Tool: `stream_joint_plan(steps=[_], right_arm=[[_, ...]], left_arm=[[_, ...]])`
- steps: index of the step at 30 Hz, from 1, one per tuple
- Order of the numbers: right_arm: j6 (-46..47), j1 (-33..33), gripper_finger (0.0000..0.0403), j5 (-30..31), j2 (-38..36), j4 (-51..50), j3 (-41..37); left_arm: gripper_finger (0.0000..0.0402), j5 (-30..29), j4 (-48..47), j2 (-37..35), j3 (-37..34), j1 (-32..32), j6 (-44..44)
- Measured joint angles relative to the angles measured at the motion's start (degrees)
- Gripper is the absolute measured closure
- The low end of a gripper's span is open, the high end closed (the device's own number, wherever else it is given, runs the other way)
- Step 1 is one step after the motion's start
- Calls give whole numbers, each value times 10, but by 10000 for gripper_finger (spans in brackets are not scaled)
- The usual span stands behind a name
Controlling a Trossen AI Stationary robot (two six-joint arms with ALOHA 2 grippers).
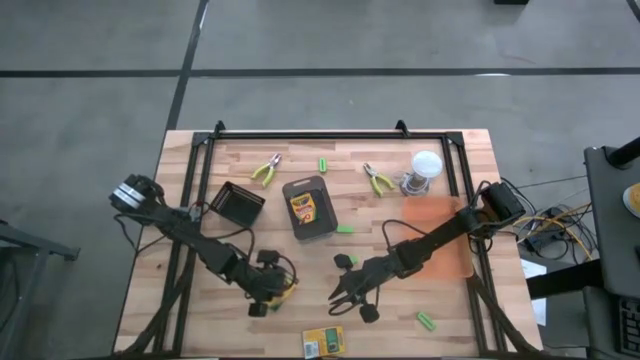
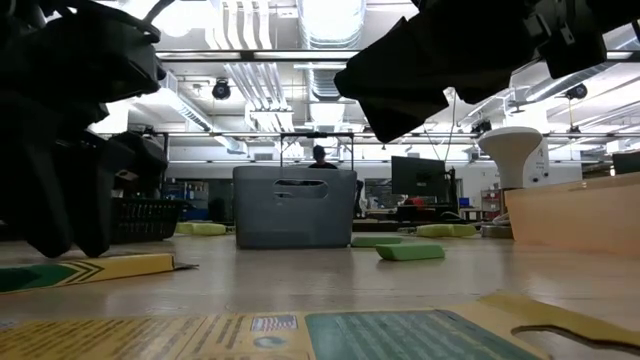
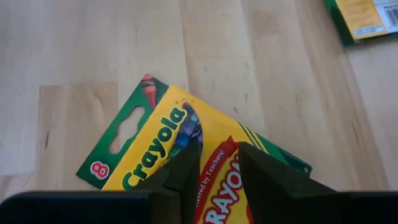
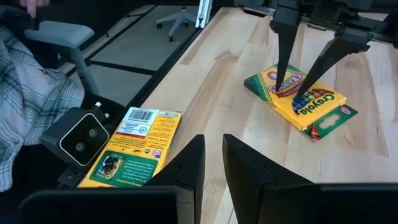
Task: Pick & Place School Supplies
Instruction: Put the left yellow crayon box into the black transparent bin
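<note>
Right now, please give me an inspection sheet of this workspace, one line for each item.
Surface: wooden table, orange mat.
Job's things: crayon box under left gripper; second crayon box at front edge; third crayon box on grey tray; two pliers, green sticks.
Clutter: clear jar, black basket.
Grippers: left's fingers straddle the box, apart; right gripper slightly open, empty.
Cables: bundle off right side.
Surroundings: person's plaid sleeve.

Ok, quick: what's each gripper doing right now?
Left gripper: open, tips over the crayon box, nothing held.
Right gripper: slightly open, empty.
</note>
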Motion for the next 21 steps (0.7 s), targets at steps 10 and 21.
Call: stream_joint_plan(steps=[10,21], right_arm=[[1,0,346,0,0,0,0],[1,0,346,0,0,0,0]], left_arm=[[285,-4,144,89,1,2,60],[285,-21,177,116,38,37,99]])
